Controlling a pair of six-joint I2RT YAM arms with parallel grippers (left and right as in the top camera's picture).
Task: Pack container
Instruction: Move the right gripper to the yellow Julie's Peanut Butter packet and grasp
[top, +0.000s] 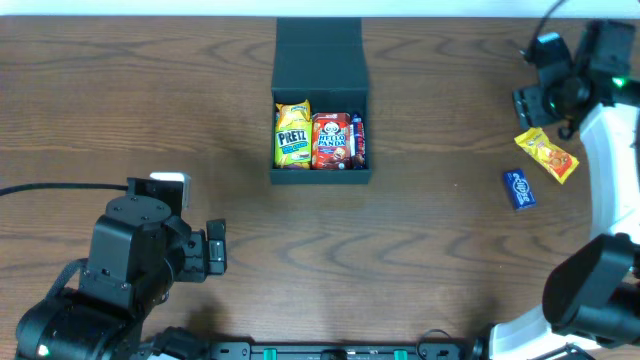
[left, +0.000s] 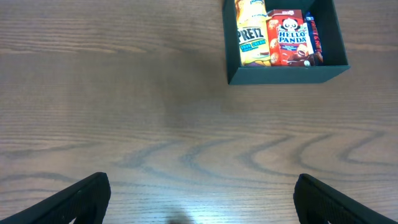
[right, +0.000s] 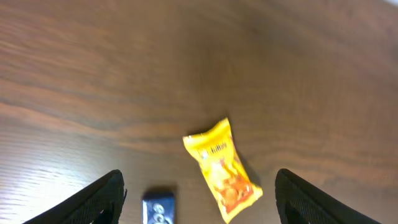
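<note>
Container (top: 320, 55), dark matte box, sits at the far middle of the bench (top: 150, 100), its flap lid folded back flat toward the far edge and the compartment open to the overhead view. Three items lie side by side inside: a yellow packet (top: 292, 135) printed "PRETZ" at the left, a red box (top: 331, 140) printed "HELLO PANDA" in the middle, and a narrow red-and-blue packet (top: 357, 142) against the right wall, its lettering too small to read. Left wrist view shows the same box (left: 286, 74) at upper right, with both labels legible there. Outside the box, well apart on the right side of the bench, lie an orange-yellow snack packet (top: 547, 154) and, just nearer the robot, a small blue packet (top: 518, 189); print on both is blurred. Right end effector (top: 545, 75) hangs beyond these two, jaws spread and nothing between them; its wrist view shows the orange-yellow packet (right: 222, 169) and part of the blue one (right: 158, 208) lying loose on the wood. Left end effector (top: 216, 248) hovers over bare wood at the near left, jaws spread wide, nothing between them, well clear of the box. A black cable (top: 60, 187) runs in from the left edge. Nothing stands between either arm and the box.
</note>
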